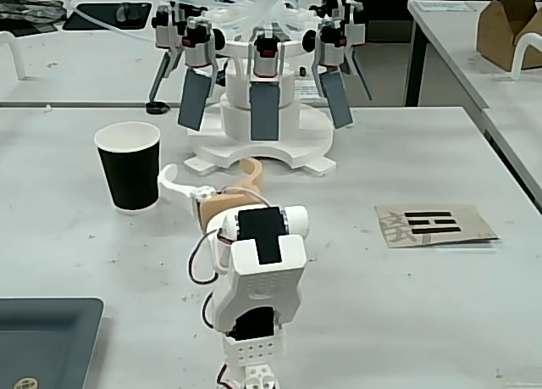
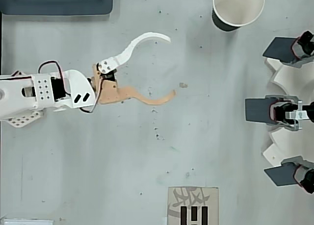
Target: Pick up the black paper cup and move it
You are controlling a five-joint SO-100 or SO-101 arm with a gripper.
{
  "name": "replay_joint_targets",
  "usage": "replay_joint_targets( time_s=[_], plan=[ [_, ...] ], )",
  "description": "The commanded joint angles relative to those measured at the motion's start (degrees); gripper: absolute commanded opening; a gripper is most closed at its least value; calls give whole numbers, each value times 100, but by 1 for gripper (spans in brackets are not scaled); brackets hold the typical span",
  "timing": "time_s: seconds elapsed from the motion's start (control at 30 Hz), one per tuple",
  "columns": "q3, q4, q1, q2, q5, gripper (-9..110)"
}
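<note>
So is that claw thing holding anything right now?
No, nothing. The hand is open, its white and tan fingers spread over bare table. The black paper cup with the white rim stands apart, untouched.

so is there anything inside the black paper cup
No. In the overhead view the black paper cup stands upright and shows only its white inner wall and bare bottom. The open gripper is apart from it, holding nothing.

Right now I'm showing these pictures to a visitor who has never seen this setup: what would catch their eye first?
Probably the white robot arm in the foreground of the fixed view, its curved white-and-tan gripper spread open over bare table. Next, the tapered black paper cup with a white inside standing upright to the gripper's left in that view, untouched. Behind looms a white round machine ringed with grey paddles.
</note>
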Motion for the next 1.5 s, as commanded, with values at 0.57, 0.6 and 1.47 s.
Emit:
replay_joint_targets(
  time_s=[0.57, 0.6, 1.47],
  plan=[
    [-905, -527, -606, -624, -62, 47],
    [-1046, -554, -642, -773, -62, 47],
    [-4878, -905, -967, -4482, 18, 50]
  ],
)
